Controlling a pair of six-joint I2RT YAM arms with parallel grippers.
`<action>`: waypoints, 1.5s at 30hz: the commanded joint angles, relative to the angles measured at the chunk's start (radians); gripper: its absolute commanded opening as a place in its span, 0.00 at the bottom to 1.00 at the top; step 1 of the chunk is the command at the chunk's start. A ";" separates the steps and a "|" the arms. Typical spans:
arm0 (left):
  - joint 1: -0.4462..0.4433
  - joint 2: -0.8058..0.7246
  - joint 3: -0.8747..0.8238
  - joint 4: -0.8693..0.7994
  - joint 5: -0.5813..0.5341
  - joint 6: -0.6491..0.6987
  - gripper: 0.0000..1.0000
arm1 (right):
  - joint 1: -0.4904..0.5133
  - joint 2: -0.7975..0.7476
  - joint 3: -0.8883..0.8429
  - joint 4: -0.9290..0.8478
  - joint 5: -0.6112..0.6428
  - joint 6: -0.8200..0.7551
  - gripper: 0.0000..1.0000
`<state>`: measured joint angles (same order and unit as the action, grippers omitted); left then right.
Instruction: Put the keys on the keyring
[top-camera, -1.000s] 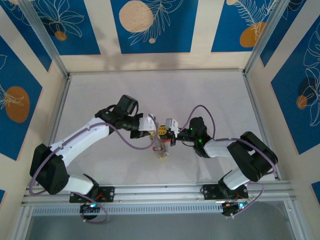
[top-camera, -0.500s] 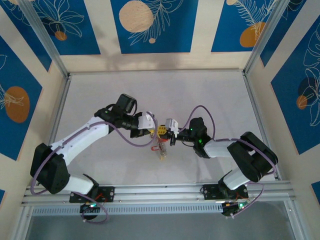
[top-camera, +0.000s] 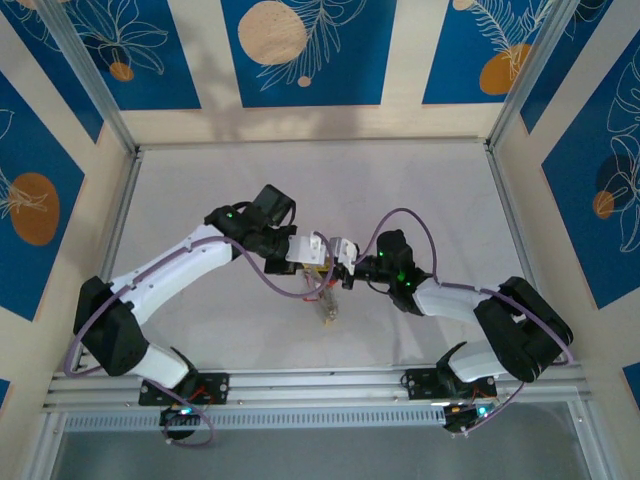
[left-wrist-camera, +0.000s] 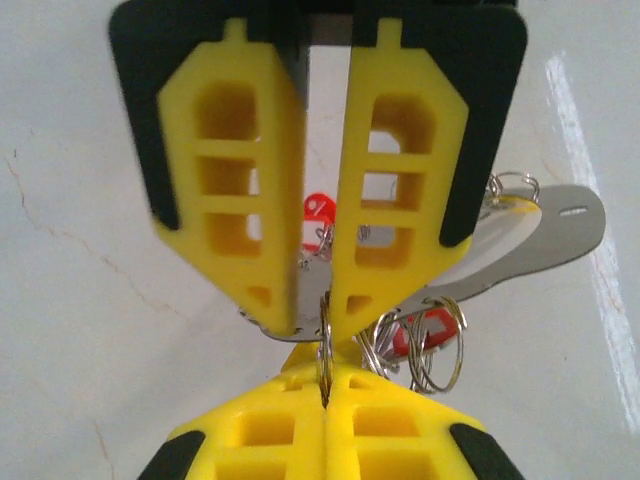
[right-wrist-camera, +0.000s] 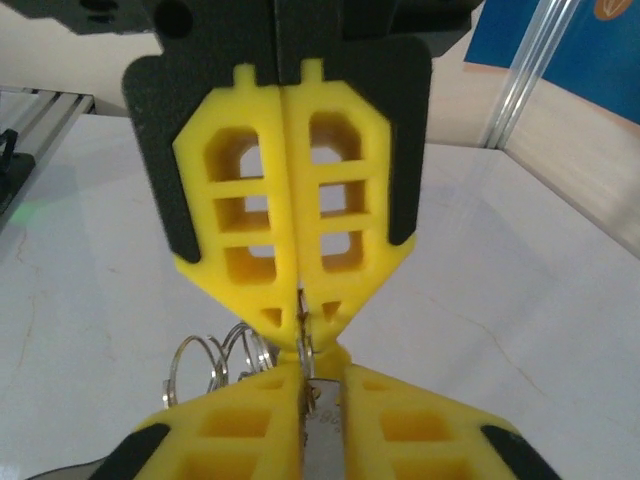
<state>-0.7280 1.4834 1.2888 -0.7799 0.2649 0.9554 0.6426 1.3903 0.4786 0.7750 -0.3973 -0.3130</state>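
Well, the keyring (left-wrist-camera: 540, 235) looks like the curved flat grey band, and it is held up in the air over the middle of the worktop (top-camera: 220, 180), right where the two arms meet. The left pincer (left-wrist-camera: 312, 315) is squeezed tight on a thin wire ring. The right pincer (right-wrist-camera: 300, 325) is slightly open, and it has the grey band between its fingers, just under the left one. The two pincers are almost tip to tip.

The keys (top-camera: 326, 303) hang in a little bunch below them, off the worktop. I cannot count them from above; they are too small.

I think the job is partly done. A few small rings (left-wrist-camera: 437, 345) and a red tag (left-wrist-camera: 425, 330) already dangle by the band, so some things seem to be on. The thin ring in the left pincer looks like the one being worked on now. I cannot tell if it is hooked on yet. What is left, I guess, is to slip it all the way on, then let go.

I see no box or bowl on the worktop. The keyring is the only thing that holds other things, and it holds those small rings and the tag.
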 joint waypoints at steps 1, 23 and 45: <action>-0.025 0.010 0.046 -0.035 -0.002 0.015 0.00 | 0.009 0.006 0.027 -0.020 0.000 0.005 0.00; 0.140 -0.105 -0.202 0.274 0.388 -0.125 0.20 | -0.011 0.163 -0.074 0.583 -0.046 0.292 0.00; 0.023 -0.035 -0.001 -0.035 0.062 0.052 0.00 | 0.018 0.078 0.016 0.140 -0.002 0.104 0.20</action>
<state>-0.6724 1.4258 1.2324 -0.7235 0.3817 0.9546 0.6491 1.4677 0.4679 0.9966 -0.4252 -0.1673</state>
